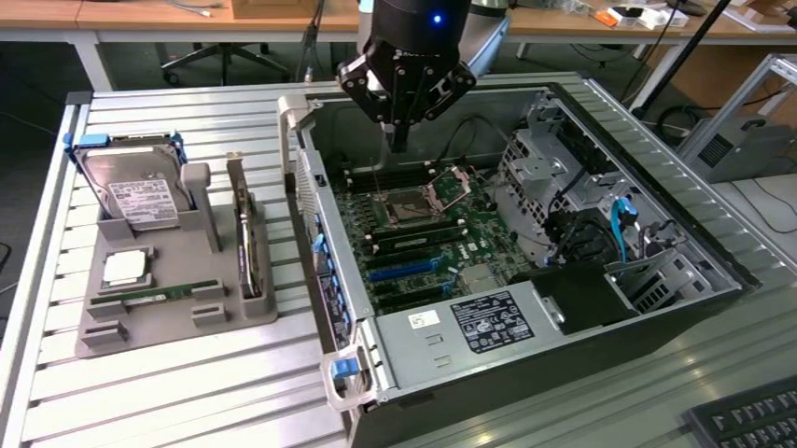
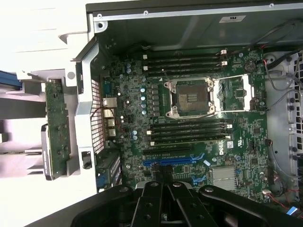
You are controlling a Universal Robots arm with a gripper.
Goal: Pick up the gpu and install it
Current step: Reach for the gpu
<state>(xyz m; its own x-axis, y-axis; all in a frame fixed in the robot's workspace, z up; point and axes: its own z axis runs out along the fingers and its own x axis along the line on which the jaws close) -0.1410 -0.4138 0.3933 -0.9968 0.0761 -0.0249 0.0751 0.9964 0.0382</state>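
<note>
The black pincer (image 1: 396, 140) hangs closed and empty above the green motherboard (image 1: 417, 247) inside the open metal computer case (image 1: 299, 187). The gpu (image 1: 245, 233), a thin flat card, stands edge-on in a slot of the grey moulded holder (image 1: 174, 313). The holder sits on the ribbed metal counter (image 1: 187, 392), just beside the case at the exterior view's left. A silver hard drive (image 1: 140, 196) stands near the card.

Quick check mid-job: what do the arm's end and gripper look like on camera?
Glossy black cylindrical wrist with a small blue light; below it a black gripper of angular linkage bars with round pivot bolts, tapering into slim dark fingers.
</note>
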